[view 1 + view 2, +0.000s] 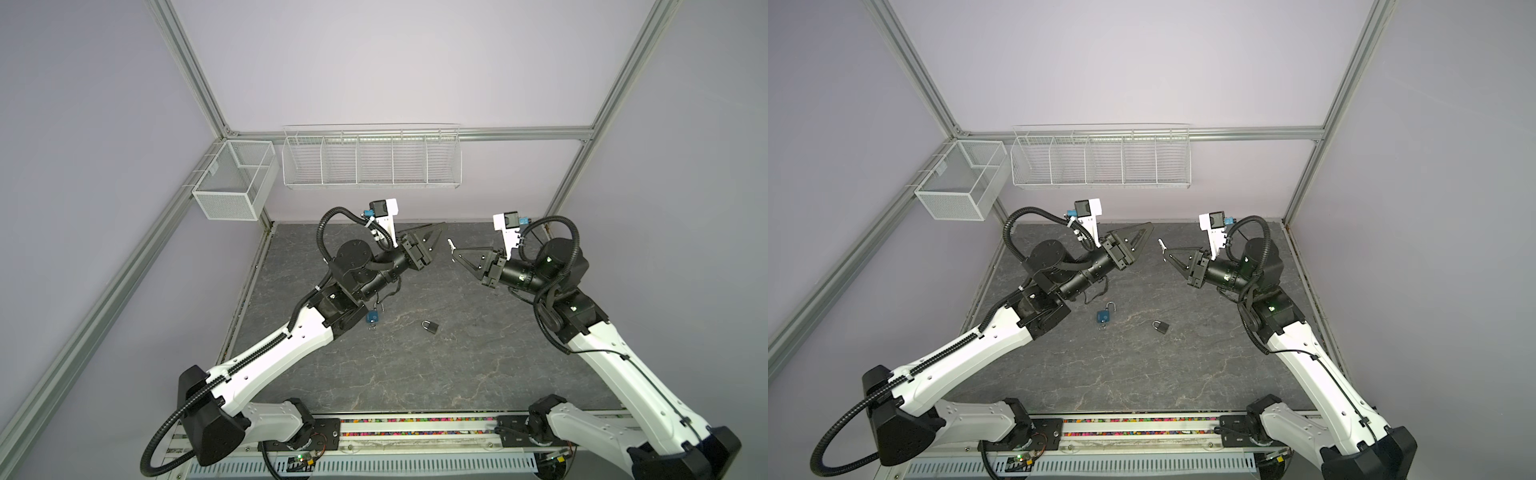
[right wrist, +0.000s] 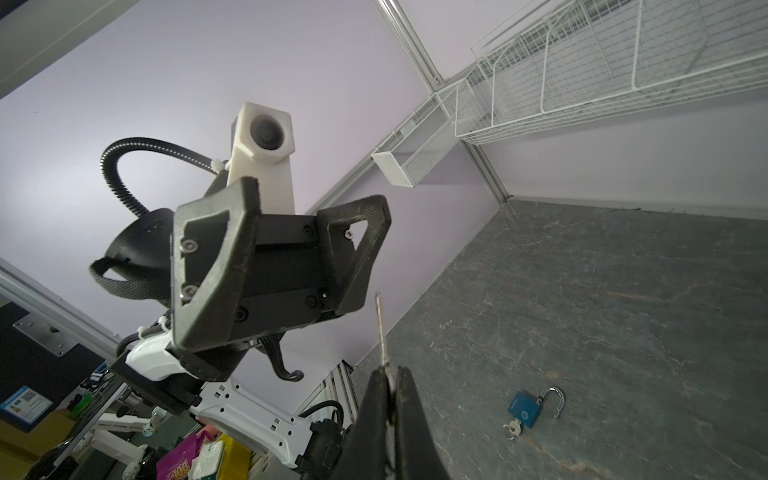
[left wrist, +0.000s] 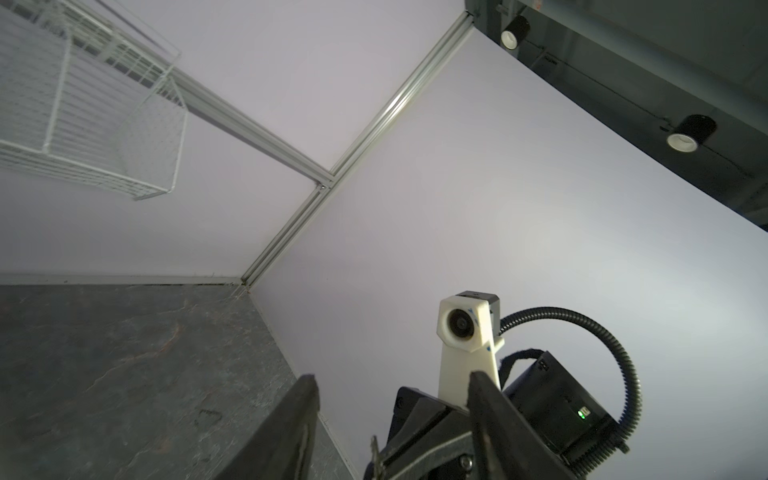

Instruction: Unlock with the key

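Jo: Right gripper is pinching shut on the key, blade poking out past the tips, up in the air.
Sam: Left gripper is hanging opposite it, jaws standing apart, carrying nothing.
Jo: Grey padlock is lying shut on the table, well below both. Blue padlock is sitting with its shackle open.
Sam: Nothing's bracing that grey one, so I'm expecting it to skid under the push, or the key to be twisting in that thin pinch
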Available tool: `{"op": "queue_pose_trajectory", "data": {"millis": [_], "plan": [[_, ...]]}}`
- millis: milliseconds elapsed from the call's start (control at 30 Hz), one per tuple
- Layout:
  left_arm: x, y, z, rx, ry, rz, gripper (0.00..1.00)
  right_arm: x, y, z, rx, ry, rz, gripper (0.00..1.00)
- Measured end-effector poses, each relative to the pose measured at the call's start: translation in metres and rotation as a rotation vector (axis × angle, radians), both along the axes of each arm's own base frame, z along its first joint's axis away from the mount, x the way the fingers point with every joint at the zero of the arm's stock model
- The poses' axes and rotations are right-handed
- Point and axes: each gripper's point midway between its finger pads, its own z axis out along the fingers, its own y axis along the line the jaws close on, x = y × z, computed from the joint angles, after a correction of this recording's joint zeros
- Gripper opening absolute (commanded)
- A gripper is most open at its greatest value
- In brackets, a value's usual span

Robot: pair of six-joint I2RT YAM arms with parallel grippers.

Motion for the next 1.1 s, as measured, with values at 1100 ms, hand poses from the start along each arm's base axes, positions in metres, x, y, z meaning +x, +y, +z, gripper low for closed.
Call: {"op": "queue_pose_trajectory", "data": {"millis": [1100], "plan": [[-0.034,-0.038,-0.396,0.787,1.075,0.169,0.67,0.003,-0.095,-0.243,-0.523,0.676,-0.317,0.07]]}}
